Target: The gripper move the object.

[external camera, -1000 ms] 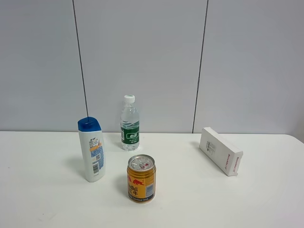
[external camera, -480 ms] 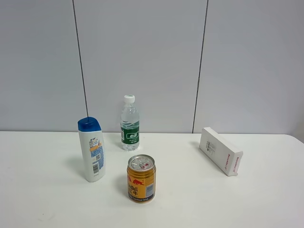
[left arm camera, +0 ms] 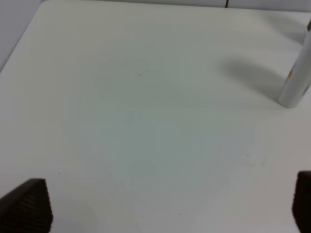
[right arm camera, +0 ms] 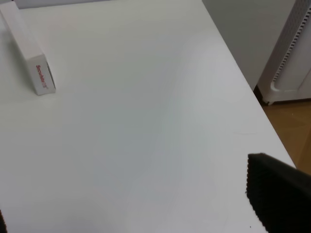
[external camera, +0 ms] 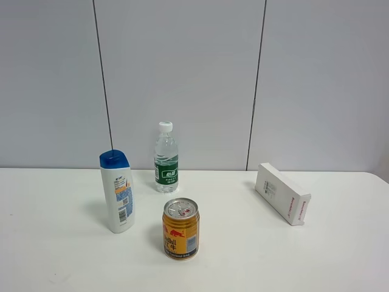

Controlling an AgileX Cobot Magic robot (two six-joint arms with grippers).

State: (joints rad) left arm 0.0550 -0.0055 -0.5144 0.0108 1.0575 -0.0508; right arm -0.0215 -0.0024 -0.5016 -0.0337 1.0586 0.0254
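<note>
While the shampoo bottle [external camera: 117, 191] stands upright on the desk's [external camera: 55, 255] left half, the spread left gripper [left arm camera: 165, 206] is nearer, the bottle ahead and off to one side.

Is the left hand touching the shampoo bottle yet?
Apart. The left wrist view shows bare table between the left hand and the shampoo bottle, with nothing between the open fingers.
</note>
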